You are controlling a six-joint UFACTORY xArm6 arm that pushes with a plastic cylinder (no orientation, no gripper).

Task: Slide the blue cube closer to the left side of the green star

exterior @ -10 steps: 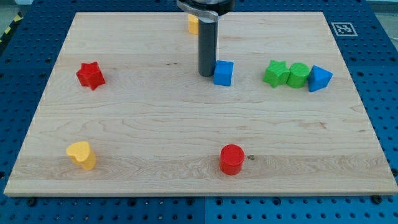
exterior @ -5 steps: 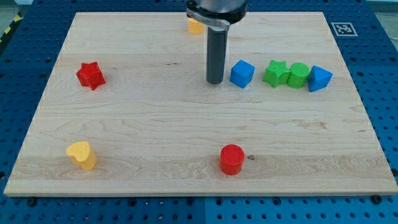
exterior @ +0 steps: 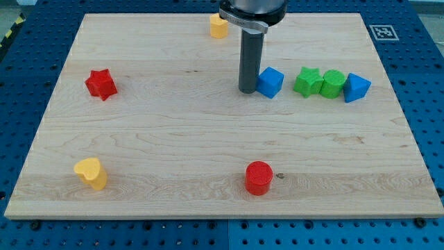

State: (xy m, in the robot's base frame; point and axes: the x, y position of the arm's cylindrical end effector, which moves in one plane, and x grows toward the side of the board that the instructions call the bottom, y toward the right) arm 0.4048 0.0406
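The blue cube [exterior: 270,82] lies on the wooden board, right of centre near the view's top. The green star [exterior: 307,81] lies a short gap to its right. My tip [exterior: 248,90] rests on the board at the cube's left side, touching it or nearly so. The dark rod rises from the tip to the view's top edge.
A green cylinder [exterior: 332,84] and a blue triangular block [exterior: 356,87] sit in a row right of the star. A yellow block [exterior: 219,26] lies at the top, a red star [exterior: 100,84] at the left, a yellow heart [exterior: 91,173] at bottom left, a red cylinder [exterior: 259,178] at the bottom.
My tip has moved to the right, pushing the blue cube rightward toward the green star. The cube has also turned a little. The other blocks have not moved.
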